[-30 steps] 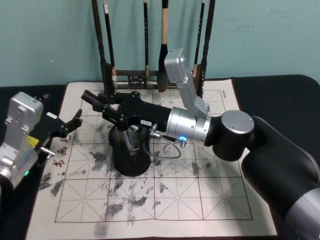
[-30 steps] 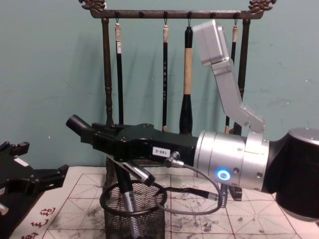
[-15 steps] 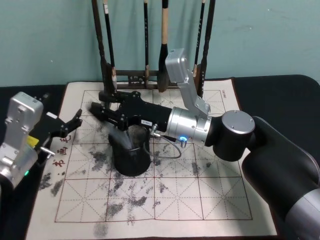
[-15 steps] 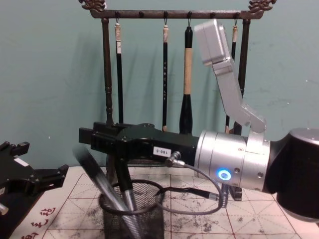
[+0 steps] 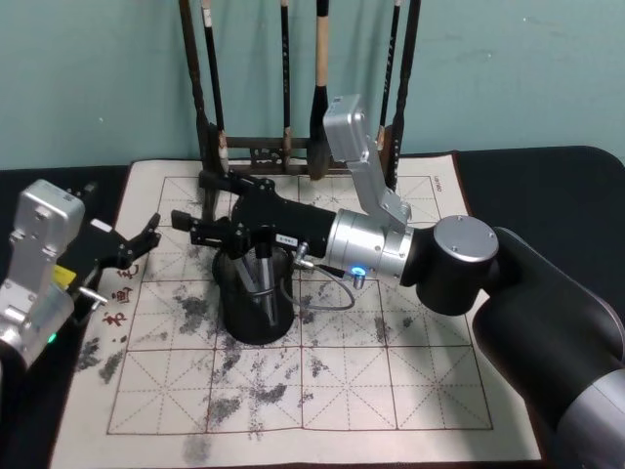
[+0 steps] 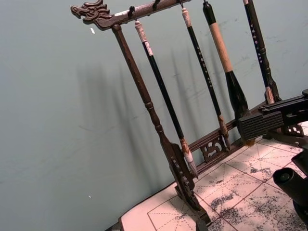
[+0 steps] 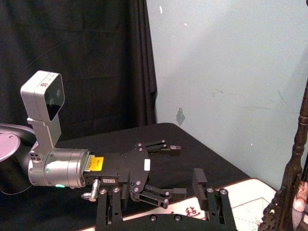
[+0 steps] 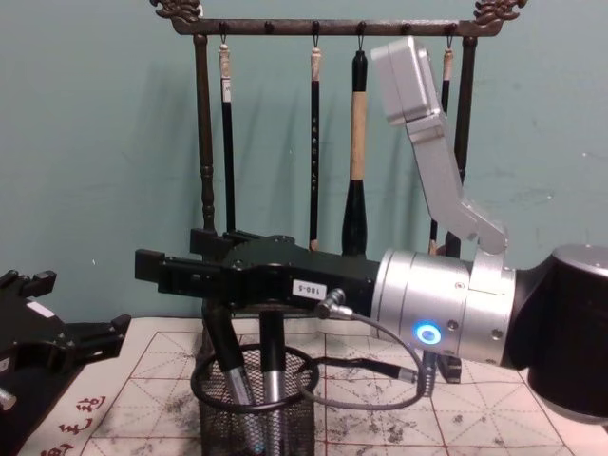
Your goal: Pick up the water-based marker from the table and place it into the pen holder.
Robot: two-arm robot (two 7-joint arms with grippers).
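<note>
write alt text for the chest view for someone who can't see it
The right pincer hangs open just above the black mesh pen holder, where two markers stand inside. The left pincer rests idle low at the left edge. A wooden brush rack with hanging brushes stands behind, against a teal wall.

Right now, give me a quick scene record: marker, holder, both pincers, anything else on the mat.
marker: standing in the pen holder, one of two dark pens with silver bands; cannot tell which
pen holder: black mesh cup, upright on the table mat
right pincer: open, just above the holder's rim, holding nothing
left pincer: open, at the mat's left edge, idle
brush rack: behind the holder, brushes hanging
</note>
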